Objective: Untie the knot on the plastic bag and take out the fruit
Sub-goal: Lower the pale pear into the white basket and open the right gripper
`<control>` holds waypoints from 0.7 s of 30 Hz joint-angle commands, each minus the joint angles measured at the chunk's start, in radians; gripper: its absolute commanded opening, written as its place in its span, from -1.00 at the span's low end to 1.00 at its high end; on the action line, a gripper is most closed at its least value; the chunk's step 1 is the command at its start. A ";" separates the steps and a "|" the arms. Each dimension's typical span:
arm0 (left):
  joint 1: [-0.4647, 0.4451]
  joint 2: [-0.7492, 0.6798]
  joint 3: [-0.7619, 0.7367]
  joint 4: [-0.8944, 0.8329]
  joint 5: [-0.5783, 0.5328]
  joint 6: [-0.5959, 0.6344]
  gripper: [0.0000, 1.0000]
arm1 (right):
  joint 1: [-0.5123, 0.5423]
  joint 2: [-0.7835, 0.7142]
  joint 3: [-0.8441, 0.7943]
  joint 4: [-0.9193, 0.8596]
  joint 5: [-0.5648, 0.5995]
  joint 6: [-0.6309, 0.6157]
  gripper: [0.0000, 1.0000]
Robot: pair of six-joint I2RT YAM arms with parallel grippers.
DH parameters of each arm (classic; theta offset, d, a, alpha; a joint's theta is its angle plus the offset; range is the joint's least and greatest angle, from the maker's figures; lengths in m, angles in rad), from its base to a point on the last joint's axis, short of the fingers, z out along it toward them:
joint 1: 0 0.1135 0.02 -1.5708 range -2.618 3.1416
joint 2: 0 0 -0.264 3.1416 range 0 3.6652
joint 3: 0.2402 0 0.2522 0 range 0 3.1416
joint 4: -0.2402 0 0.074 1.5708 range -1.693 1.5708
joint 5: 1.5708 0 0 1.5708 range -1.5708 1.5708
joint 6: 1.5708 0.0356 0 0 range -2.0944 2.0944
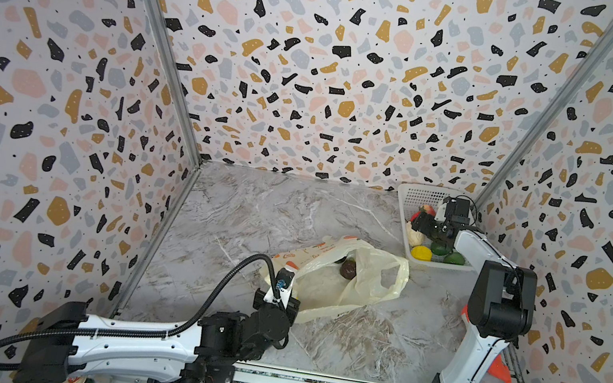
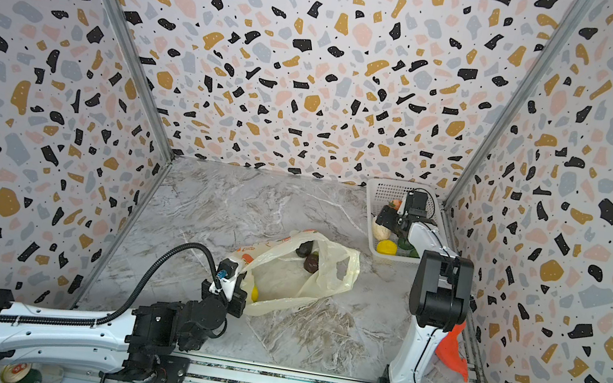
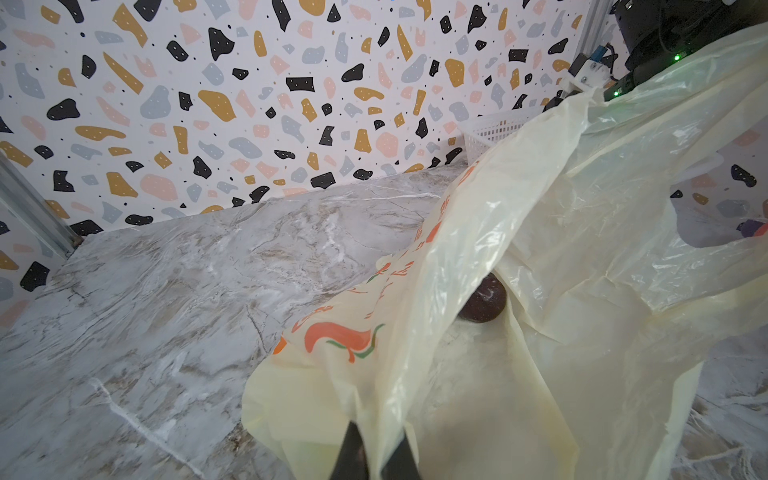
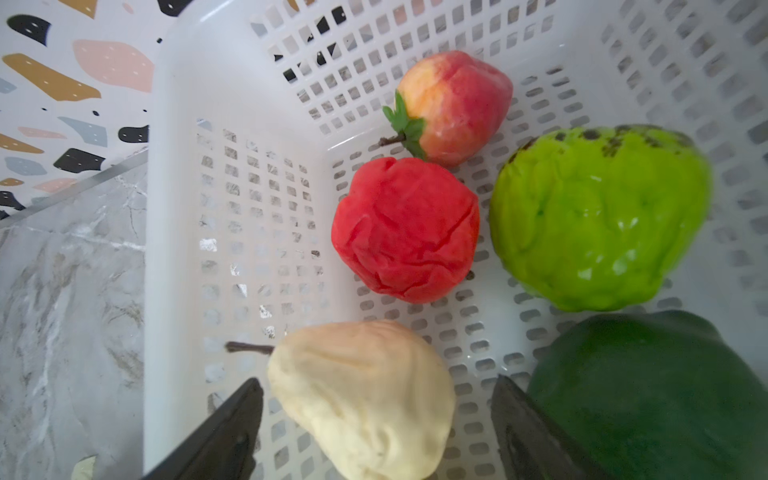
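Note:
The pale-yellow plastic bag (image 1: pixel 347 288) (image 2: pixel 293 283) lies mid-table with its mouth gaping. I see no knot; a handle loop (image 1: pixel 387 275) lies loose. Dark fruit (image 1: pixel 348 269) (image 3: pixel 484 301) rests inside, and a yellow fruit (image 2: pixel 255 293) shows through the film. My left gripper (image 3: pixel 378 430) is shut on a fold of the bag's near edge. My right gripper (image 4: pixel 376 382) (image 1: pixel 419 224) hangs open inside the white basket (image 4: pixel 174 208). A pale pear (image 4: pixel 365 399) lies on the basket floor between its jaws, touching neither.
The basket (image 1: pixel 417 196) at the back right also holds a red-yellow fruit (image 4: pixel 453 106), a crumpled red one (image 4: pixel 405 230), a light green one (image 4: pixel 598 216), a dark green one (image 4: pixel 648 395) and a yellow one (image 1: pixel 421 253). An orange object (image 1: pixel 500 368) lies by the right wall.

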 commanded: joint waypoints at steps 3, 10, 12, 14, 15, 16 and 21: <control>0.003 0.007 0.045 0.023 -0.013 0.007 -1.00 | -0.003 -0.072 -0.002 -0.008 0.035 -0.009 0.78; 0.002 0.016 0.044 0.026 -0.009 0.007 -1.00 | -0.003 -0.129 -0.028 -0.012 0.013 0.004 0.82; 0.004 0.014 0.043 0.023 -0.009 0.006 -1.00 | -0.003 -0.158 -0.035 -0.024 0.004 0.005 0.83; 0.004 0.012 0.039 0.023 -0.008 0.001 -1.00 | -0.003 -0.192 -0.044 -0.038 -0.004 0.006 0.83; 0.004 0.011 0.038 0.021 -0.007 0.002 -1.00 | -0.003 -0.209 -0.050 -0.045 -0.012 0.005 0.84; 0.004 0.008 0.037 0.021 -0.007 0.001 -1.00 | -0.003 -0.231 -0.051 -0.059 -0.022 0.002 0.83; 0.004 0.004 0.032 0.014 -0.005 -0.005 -1.00 | 0.002 -0.360 -0.063 -0.143 -0.114 -0.033 0.84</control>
